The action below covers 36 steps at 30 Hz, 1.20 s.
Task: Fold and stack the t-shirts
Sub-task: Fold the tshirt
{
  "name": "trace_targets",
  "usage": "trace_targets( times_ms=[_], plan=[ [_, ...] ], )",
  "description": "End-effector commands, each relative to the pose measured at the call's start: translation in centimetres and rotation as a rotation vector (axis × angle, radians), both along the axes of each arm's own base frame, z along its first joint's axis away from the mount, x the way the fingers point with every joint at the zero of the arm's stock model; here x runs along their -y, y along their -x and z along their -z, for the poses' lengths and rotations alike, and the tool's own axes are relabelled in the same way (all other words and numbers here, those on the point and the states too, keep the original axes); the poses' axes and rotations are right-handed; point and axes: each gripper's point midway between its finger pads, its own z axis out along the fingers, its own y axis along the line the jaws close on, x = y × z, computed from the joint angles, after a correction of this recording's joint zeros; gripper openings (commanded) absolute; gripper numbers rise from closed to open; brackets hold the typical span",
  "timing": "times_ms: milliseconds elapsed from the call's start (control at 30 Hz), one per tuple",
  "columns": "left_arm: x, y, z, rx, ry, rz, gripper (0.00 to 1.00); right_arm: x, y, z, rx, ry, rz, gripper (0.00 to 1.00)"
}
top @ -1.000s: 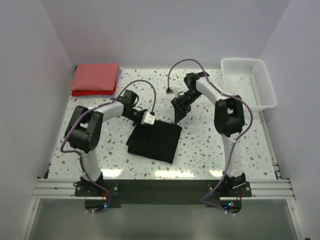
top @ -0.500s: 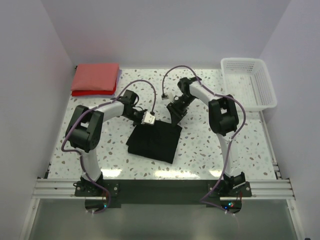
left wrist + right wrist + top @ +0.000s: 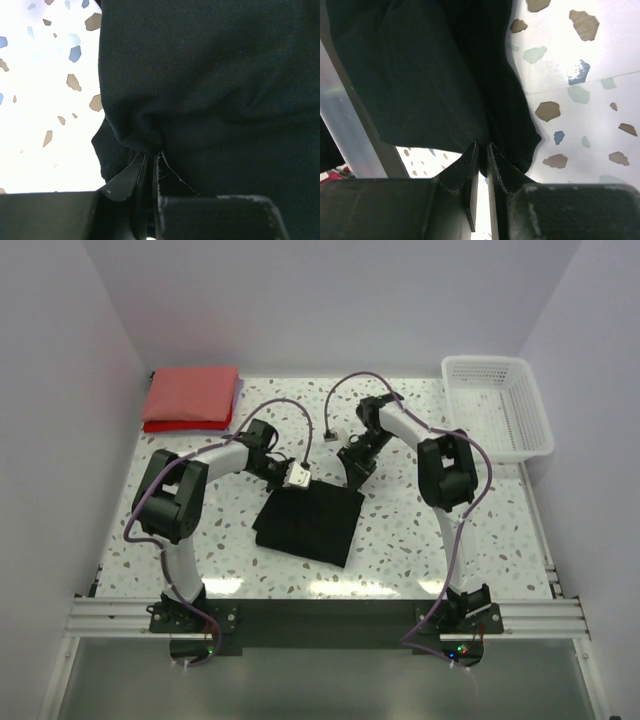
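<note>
Speckled worktop (image 3: 420,540), black t-shirt (image 3: 308,522) lying flat. Left fingers (image 3: 122,182) pinch one far corner; right fingers (image 3: 461,175) nip the cloth at the other.

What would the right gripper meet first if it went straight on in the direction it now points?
The black t-shirt. The right gripper points down at one corner of it, and the cloth lies right at the tips. Just under the cloth is the table, though the depth is hard to judge.
</note>
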Motion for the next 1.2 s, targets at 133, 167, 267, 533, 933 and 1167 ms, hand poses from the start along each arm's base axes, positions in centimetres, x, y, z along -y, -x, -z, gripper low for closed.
trace_targets(
  times_ms=[133,167,267,533,933,1167],
  plan=[
    [-0.3,-0.2,0.9,-0.033,-0.02,-0.016,0.0,-0.1,-0.4,-5.8,0.098,-0.036,-0.024,0.0],
    [-0.3,-0.1,1.0,-0.036,-0.023,-0.017,0.0,0.0,-0.6,-6.1,0.107,-0.033,-0.019,0.0],
    [-0.4,-0.2,1.2,-0.036,-0.029,-0.021,0.0,0.6,-0.4,-6.3,0.104,0.005,-0.014,0.0],
    [-0.5,-0.7,1.6,-0.049,-0.048,-0.042,0.0,5.2,-0.6,-1.9,0.1,0.24,0.006,0.0],
    [-0.4,-4.6,-5.1,-0.061,0.042,-0.154,0.0,5.8,-8.4,2.1,0.348,0.373,0.115,0.0],
    [-1.6,-5.9,-8.9,-0.059,0.049,-0.175,0.02,4.2,-8.2,-1.2,0.364,0.266,0.119,0.0]
  ],
)
